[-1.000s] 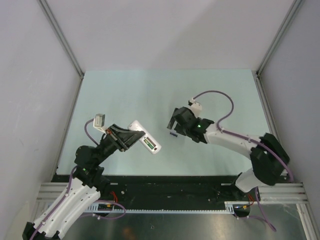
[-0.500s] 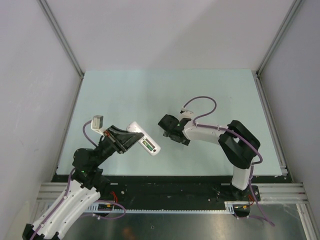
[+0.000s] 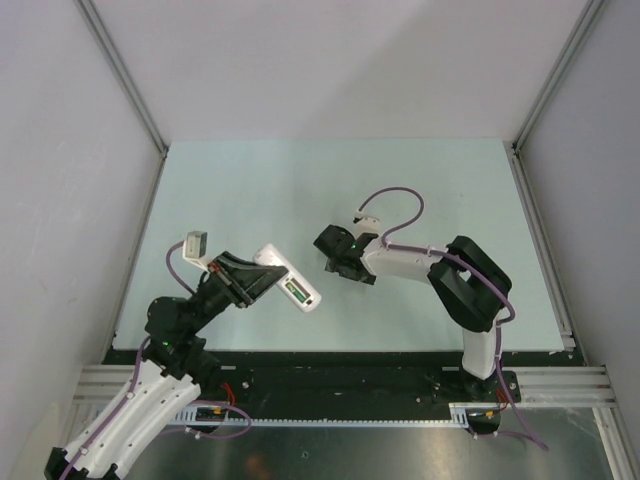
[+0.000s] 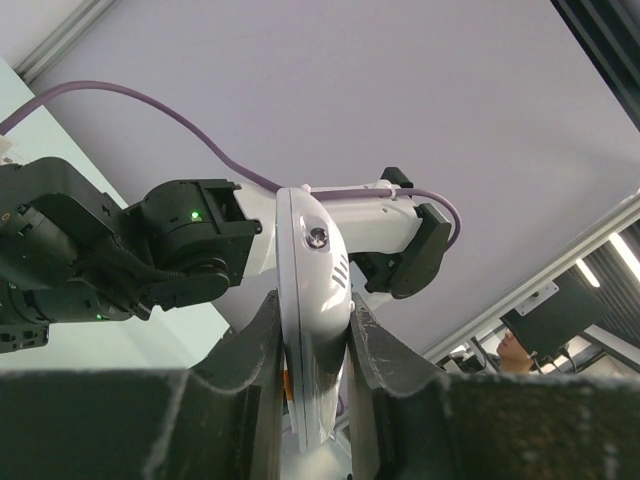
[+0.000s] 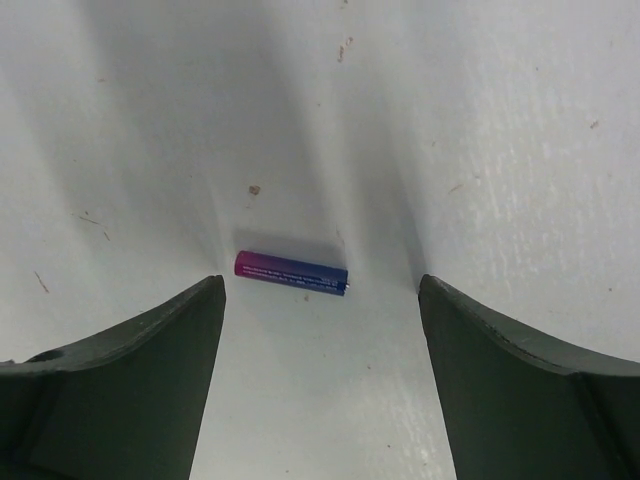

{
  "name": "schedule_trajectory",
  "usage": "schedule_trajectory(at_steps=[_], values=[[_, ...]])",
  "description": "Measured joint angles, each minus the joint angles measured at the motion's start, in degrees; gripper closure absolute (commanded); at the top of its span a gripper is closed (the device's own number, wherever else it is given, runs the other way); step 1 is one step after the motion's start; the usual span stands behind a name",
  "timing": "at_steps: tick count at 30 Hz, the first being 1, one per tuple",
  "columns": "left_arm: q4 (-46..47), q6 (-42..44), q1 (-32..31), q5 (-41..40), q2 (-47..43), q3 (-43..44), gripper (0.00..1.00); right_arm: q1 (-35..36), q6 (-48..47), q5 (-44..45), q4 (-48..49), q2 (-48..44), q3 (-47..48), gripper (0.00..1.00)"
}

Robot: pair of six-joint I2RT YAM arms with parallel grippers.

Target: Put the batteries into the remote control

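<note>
Since a second ago my right arm [image 3: 410, 262] has come down, its gripper turning a little. Purple battery [image 5: 291, 272] lies flat on the table [image 5: 480, 150], open room all round, untouched between the spread fingers of my right gripper [image 5: 320, 300] hanging above it. Left gripper [image 3: 245, 278], raised, pinches the remote control [image 3: 288, 277], well apart.

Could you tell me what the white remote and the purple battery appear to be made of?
The white oblong remote control: likely glossy moulded plastic, judging by its smooth shell and soft highlights. The small purple-to-blue cylindrical battery: probably metal under a printed wrapper, since tiny lettering shows on it.
</note>
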Motion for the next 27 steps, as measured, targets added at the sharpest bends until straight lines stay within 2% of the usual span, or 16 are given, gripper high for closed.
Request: schedule_trajectory(at_steps=[6,16,19,20,27], values=[[-0.1,0.0,0.0,-0.1,0.2,-0.6,1.0,-0.2,-2.5,0.1,1.0,1.4,1.5,0.34],[-0.5,0.0,0.0,-0.4,0.2,-0.7,1.0,-0.1,-2.9,0.7,1.3,2.4,2.5,0.41],[-0.5,0.0,0.0,-0.4,0.2,-0.7,1.0,0.0,-2.9,1.0,1.2,2.6,2.7,0.46],[-0.5,0.0,0.0,-0.4,0.2,-0.6,1.0,0.0,-3.0,1.1,1.2,2.7,2.8,0.51],[-0.5,0.0,0.0,-0.5,0.1,-0.6,1.0,0.2,-3.3,1.3,1.2,2.9,2.9,0.67]])
